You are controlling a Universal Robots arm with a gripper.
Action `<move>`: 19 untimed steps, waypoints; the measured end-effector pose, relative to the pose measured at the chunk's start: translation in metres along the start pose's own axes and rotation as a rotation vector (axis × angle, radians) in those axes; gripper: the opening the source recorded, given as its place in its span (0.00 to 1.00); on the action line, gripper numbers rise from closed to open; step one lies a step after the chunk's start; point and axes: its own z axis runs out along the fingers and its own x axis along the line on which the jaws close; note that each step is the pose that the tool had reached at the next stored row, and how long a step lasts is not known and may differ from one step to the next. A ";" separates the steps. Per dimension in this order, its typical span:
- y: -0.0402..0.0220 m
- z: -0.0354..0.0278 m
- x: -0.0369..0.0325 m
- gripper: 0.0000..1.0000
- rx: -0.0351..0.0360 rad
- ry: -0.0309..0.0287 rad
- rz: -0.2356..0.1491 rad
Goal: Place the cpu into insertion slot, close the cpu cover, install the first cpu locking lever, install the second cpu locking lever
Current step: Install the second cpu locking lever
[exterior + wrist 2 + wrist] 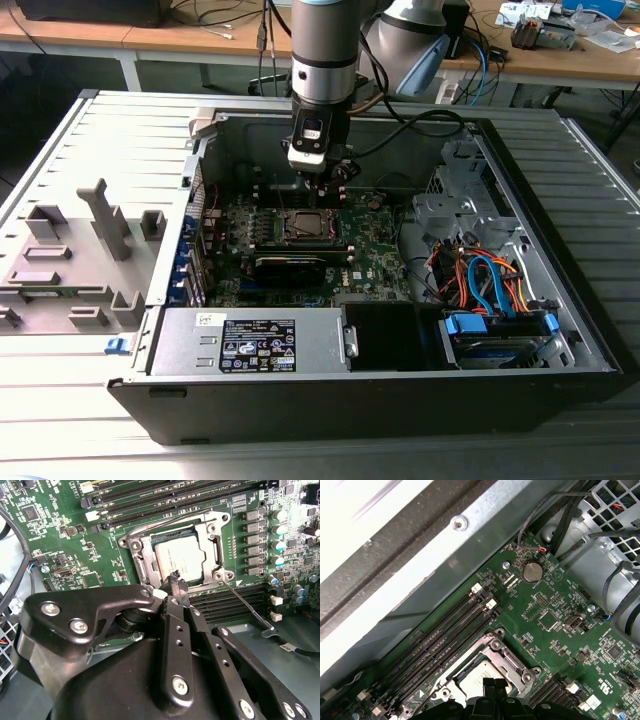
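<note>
The cpu [179, 556] lies flat in the insertion slot [129, 543] on the green motherboard, its silver top showing through the window of the cpu cover [209, 534], which lies down over it. One thin locking lever [246, 606] sticks out loose from the socket's corner across the black memory slots. My gripper [176, 576] is shut with nothing in it, its black tips just at the socket's edge beside the cpu. In the exterior view my gripper [322, 188] hangs right above the socket [305, 226]. In the first wrist view the fingertips [492, 684] overlap the cpu [472, 677].
Long black memory slots [445, 640] run along both sides of the socket. The open case holds a power supply [250, 345] at the front and a drive bay with blue and orange cables [490, 285] at the exterior view's right. A grey fixture [80, 250] lies outside the case.
</note>
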 end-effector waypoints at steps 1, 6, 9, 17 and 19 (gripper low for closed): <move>0.0000 0.0000 0.0000 0.11 -0.0001 0.0000 -0.001; 0.0000 0.0000 0.0000 0.11 -0.0021 -0.0006 -0.042; 0.0000 0.0000 0.0000 0.11 -0.0024 -0.0007 -0.048; 0.0000 0.0000 0.0000 0.11 -0.0031 -0.0009 -0.062; 0.0000 0.0000 0.0000 0.11 -0.0033 -0.0009 -0.065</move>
